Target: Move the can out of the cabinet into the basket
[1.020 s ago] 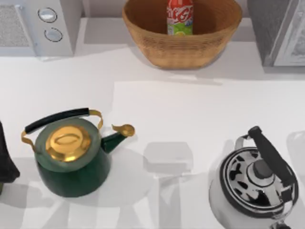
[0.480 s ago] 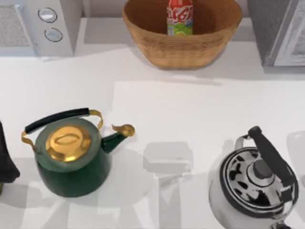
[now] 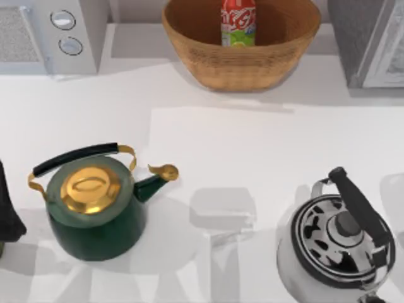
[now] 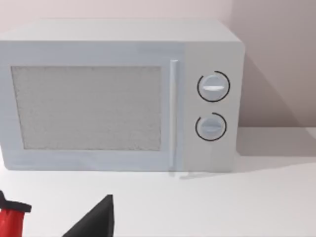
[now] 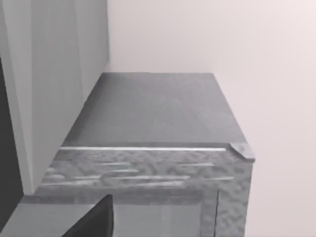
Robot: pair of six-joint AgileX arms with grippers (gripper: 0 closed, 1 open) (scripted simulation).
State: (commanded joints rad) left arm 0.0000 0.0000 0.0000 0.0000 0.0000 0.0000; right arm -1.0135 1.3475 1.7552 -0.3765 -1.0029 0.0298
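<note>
The red can (image 3: 238,23) stands upright inside the tan wicker basket (image 3: 208,63) at the table's far middle. Nothing touches it. The grey speckled cabinet (image 3: 353,38) sits at the far right corner, right of the basket, and the right wrist view looks down on its top (image 5: 153,108) from close by. My left arm (image 3: 7,214) is a dark shape at the table's left edge, beside the green kettle. A black part of my left gripper (image 4: 96,222) faces the microwave. A black part of my right gripper (image 5: 96,219) hangs above the cabinet.
A green kettle with a gold lid (image 3: 95,208) stands front left. A silver and black kettle (image 3: 334,252) stands front right. A white microwave (image 3: 44,31) with two dials (image 4: 213,106) fills the far left corner. A small red object (image 4: 10,219) shows in the left wrist view.
</note>
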